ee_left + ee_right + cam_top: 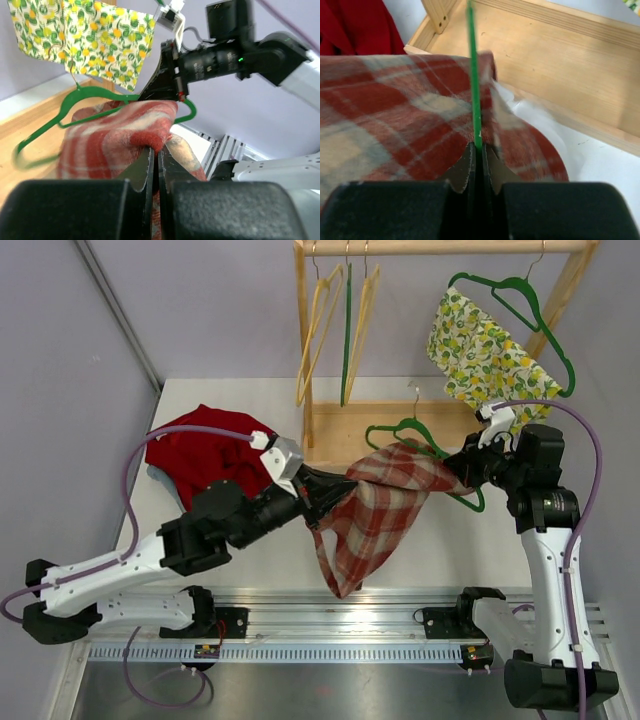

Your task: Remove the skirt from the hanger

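Left gripper, fingers pressed together, pinches a fold of the red-and-cream plaid skirt. Right gripper, also closed, clamps the thin green hanger that carries the skirt. Both meet above the white table, in front of a wooden rack. A red garment lies to the left, and a lemon-print cloth hangs on the rack.

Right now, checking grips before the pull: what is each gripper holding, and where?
The left gripper pinches a bunched fold of the plaid skirt; the right gripper clamps the green hanger by its bar near one end.
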`<action>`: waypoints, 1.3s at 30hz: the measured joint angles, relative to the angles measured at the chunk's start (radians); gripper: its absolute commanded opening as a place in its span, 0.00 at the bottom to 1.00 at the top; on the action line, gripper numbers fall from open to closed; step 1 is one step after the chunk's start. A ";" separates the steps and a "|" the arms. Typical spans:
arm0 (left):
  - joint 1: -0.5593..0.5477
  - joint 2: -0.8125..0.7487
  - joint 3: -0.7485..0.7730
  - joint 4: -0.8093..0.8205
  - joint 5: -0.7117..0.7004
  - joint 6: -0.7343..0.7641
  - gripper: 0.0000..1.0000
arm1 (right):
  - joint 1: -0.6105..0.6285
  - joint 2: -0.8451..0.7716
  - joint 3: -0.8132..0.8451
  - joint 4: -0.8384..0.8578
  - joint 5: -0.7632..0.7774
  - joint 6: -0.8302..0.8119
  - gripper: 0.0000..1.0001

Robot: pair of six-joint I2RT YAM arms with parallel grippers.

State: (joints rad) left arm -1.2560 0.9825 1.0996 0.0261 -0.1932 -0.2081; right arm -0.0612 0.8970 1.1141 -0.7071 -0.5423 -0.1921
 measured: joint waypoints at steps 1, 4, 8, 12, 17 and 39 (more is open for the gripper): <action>0.000 -0.015 0.005 -0.012 0.003 0.002 0.00 | -0.004 0.003 -0.005 0.012 0.005 -0.007 0.00; 0.000 -0.061 0.025 -0.054 0.015 0.007 0.00 | -0.015 0.018 -0.021 0.036 0.029 -0.018 0.00; -0.003 -0.119 0.052 -0.068 0.018 0.023 0.00 | -0.033 0.037 -0.050 0.045 0.080 -0.045 0.00; -0.003 -0.164 0.051 -0.069 -0.005 0.040 0.00 | -0.047 0.047 -0.056 0.048 0.096 -0.056 0.00; -0.003 -0.129 0.013 -0.026 -0.049 0.064 0.00 | -0.048 0.044 -0.056 0.053 0.068 -0.064 0.00; 0.014 0.129 -0.313 0.123 0.042 0.114 0.93 | -0.048 0.093 0.339 -0.060 0.009 -0.074 0.00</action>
State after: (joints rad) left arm -1.2423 1.1114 0.7864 0.1493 -0.1516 -0.0944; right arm -0.1097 0.9905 1.4532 -0.7673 -0.5335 -0.2661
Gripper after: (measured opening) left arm 0.901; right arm 0.084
